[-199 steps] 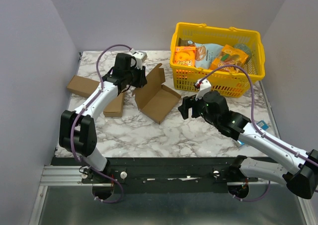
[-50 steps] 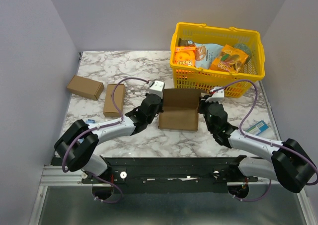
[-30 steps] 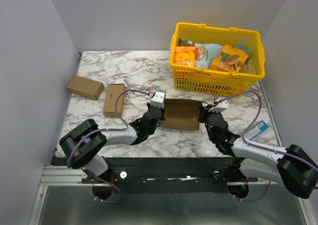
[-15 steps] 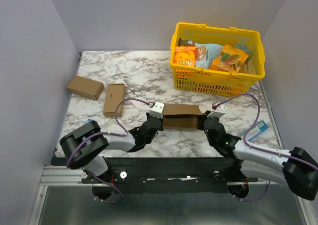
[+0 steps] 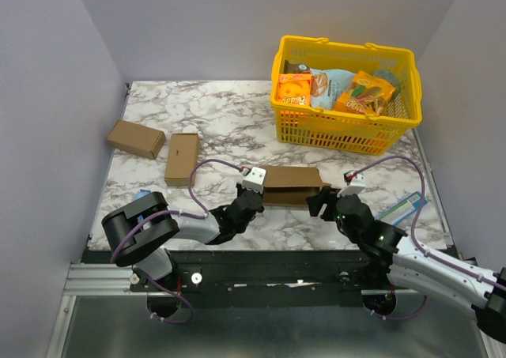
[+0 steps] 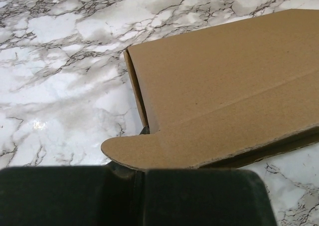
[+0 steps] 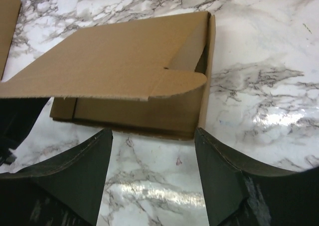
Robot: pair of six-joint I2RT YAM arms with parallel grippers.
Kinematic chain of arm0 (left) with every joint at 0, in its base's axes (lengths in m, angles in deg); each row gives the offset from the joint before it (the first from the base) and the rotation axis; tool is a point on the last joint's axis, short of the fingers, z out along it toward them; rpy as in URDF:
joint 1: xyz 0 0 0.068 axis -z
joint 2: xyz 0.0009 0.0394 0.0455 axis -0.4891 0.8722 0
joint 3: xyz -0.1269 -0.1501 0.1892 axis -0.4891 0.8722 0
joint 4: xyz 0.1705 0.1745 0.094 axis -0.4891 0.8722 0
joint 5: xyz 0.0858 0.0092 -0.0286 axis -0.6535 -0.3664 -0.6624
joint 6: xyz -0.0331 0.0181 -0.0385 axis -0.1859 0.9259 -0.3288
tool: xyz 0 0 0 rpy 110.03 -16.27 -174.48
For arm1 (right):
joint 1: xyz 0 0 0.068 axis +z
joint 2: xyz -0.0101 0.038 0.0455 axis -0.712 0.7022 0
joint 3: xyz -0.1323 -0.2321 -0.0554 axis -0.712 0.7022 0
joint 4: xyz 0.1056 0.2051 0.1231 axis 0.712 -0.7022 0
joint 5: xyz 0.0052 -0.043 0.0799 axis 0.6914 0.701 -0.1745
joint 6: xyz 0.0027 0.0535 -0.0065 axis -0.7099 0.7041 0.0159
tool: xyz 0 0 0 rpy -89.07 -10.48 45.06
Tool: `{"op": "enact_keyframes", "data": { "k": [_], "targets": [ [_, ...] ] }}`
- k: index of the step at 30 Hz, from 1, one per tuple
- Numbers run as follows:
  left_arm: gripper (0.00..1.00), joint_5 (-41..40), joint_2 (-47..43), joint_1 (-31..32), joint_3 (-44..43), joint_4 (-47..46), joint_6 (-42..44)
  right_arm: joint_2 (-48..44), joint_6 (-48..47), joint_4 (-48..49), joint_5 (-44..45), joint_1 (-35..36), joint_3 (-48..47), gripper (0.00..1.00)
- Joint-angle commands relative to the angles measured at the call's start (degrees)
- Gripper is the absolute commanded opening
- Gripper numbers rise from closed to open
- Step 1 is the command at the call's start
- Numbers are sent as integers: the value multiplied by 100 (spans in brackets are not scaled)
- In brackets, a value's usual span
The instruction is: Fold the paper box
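The paper box [image 5: 291, 184], plain brown cardboard, lies low on the marble table between my two grippers, its lid folded down over the tray. The left gripper [image 5: 250, 195] is shut at the box's left end. In the left wrist view the lid's rounded tab [image 6: 130, 151] lies over the closed fingers [image 6: 199, 196], and a dark fingertip shows at the side wall. The right gripper [image 5: 322, 203] stands open just off the box's right end. In the right wrist view its fingers [image 7: 82, 178] spread before the box's wall [image 7: 134, 113], with bare marble between them.
A yellow basket [image 5: 348, 135] of food packs stands at the back right. Two smaller cardboard boxes [image 5: 136, 138] [image 5: 182, 159] lie at the left. A blue-and-white packet [image 5: 404, 208] rests right of my right arm. The table's near edge is close behind both grippers.
Both grippers drew the box toward the near edge while its lid came down over the tray. In the last half second the right gripper opened, let go and backed off.
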Motion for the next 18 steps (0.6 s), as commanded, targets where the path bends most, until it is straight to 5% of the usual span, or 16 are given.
{"op": "enact_keyframes", "data": {
  "k": [1, 8, 18],
  "targets": [
    [0, -209, 303, 37, 97, 559, -63, -946, -517, -882, -394, 102, -86, 75],
    [0, -218, 356, 37, 167, 454, 7, -1239, -1389, -777, -492, 111, -1190, 75],
    [0, -104, 321, 64, 202, 427, 95, 2522, -1512, -628, -606, 85, -3162, 66]
  ]
}}
